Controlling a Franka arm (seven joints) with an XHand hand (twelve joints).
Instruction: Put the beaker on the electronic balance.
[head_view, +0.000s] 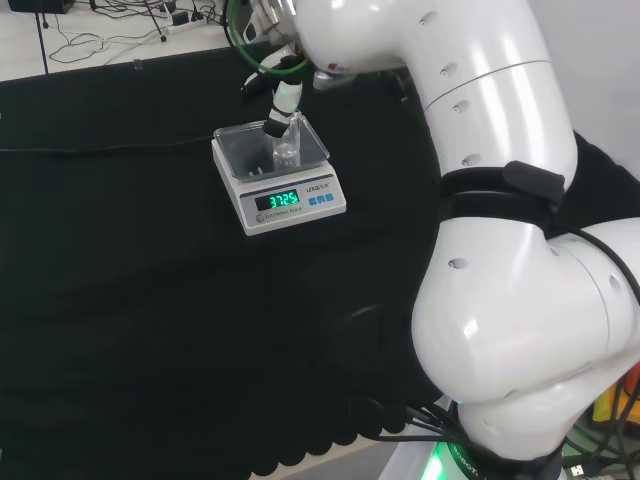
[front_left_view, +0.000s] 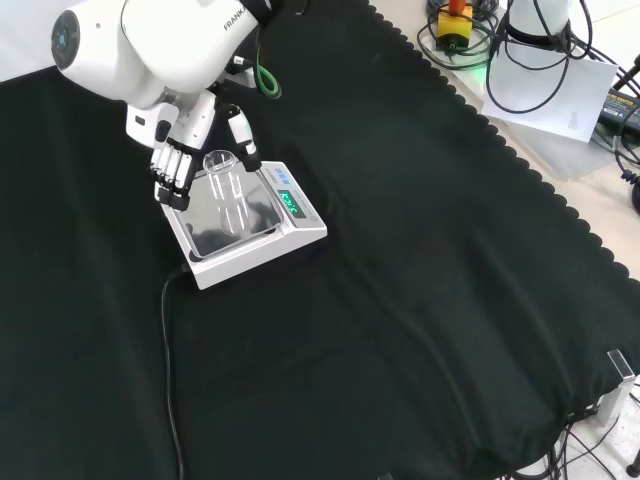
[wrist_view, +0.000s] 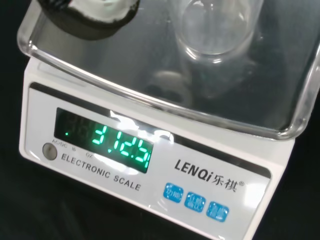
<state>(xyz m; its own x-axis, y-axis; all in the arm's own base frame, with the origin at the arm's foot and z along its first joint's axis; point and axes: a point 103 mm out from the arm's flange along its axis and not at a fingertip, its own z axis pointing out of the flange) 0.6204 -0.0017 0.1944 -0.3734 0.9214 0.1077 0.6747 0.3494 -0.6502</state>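
One electronic balance (front_left_view: 252, 252) sits on the black cloth (front_left_view: 400, 300), at about ten o'clock from the middle of the front view and about eleven o'clock from the middle of the head view. One clear beaker (front_left_view: 230, 195) stands upright on its steel pan, mouth up and seemingly empty. In the head view the beaker (head_view: 287, 148) is a little toward the two o'clock corner of the pan.

One hand (front_left_view: 183, 128) hangs over the balance (head_view: 300, 212). In the front view its fingers (front_left_view: 172, 170) point down, nearly straight and uncurled, at nine to ten o'clock of the beaker, their tips over the pan's edge. The thumb (front_left_view: 243, 142) reaches down at about one o'clock of the beaker's rim, so the glass stands between fingers and thumb. In the head view the hand (head_view: 284, 100) comes down from twelve o'clock, one tip just beside the beaker's rim; whether it touches the glass cannot be told. In the wrist view one black and white fingertip of the hand (wrist_view: 95, 12) lies low over the pan, apart from the beaker (wrist_view: 215, 30).

One lit green display (wrist_view: 107, 142) and three blue buttons (wrist_view: 195, 201) show on the front of the balance (wrist_view: 150, 192). One black cable (front_left_view: 165, 340) runs from the balance toward six o'clock in the front view.
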